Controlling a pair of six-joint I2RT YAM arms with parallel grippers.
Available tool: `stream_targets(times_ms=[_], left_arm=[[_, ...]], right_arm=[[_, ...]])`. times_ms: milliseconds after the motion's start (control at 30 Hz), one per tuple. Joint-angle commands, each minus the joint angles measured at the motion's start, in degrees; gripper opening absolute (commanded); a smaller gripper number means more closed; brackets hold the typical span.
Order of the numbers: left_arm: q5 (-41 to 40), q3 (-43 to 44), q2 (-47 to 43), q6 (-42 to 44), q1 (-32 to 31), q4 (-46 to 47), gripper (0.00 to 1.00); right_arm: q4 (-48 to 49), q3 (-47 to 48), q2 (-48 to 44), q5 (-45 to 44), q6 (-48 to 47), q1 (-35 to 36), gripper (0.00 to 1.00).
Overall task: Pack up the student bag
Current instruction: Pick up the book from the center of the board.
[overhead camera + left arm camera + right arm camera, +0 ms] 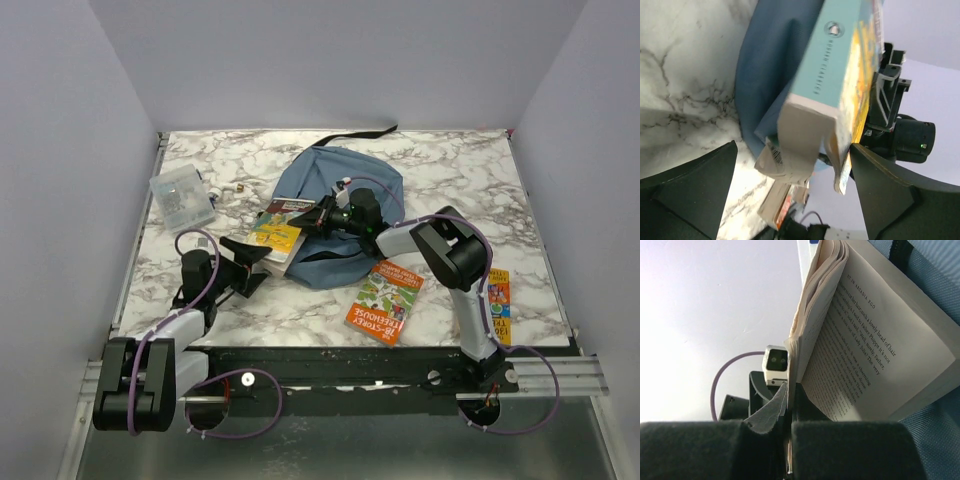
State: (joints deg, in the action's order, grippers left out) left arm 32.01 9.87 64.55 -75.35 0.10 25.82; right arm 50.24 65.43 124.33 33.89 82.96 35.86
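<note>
Nearest, the left hand (pixel 243 268) is spread wide and empty, just short of the paperback (pixel 276 232), which the right hand (pixel 322 214) pinches by a few pages. Beyond, the student bag (pixel 340 180) lies mid-counter (pixel 450 180). Its mouth seems to face near, so support the spine before sliding the paperback in.

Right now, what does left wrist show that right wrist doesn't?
Left wrist only: the book from outside, teal spine and yellow cover, plus marble table. Right wrist only: its printed pages fanned open, right jaws pinching its edge. Both: the book and the blue student bag.
</note>
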Motion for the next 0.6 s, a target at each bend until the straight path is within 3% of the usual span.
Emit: stream_targets(times_ms=[0, 133, 567], left_arm=[[-17.52, -1.62, -5.14, 0.81, -3.43, 10.21, 0.94], [-22.27, -1.13, -7.29, 4.16, -4.45, 10.61, 0.91], [-17.77, -0.55, 1.89, -3.43, -8.84, 21.88, 0.82]], right_arm=[[4.31, -1.88, 0.65, -2.39, 2.73, -0.7, 0.04], [5.44, -2.72, 0.48, -2.4, 3.61, -0.71, 0.05], [5.18, -3.46, -0.33, -4.05, 3.7, -0.7, 0.09]])
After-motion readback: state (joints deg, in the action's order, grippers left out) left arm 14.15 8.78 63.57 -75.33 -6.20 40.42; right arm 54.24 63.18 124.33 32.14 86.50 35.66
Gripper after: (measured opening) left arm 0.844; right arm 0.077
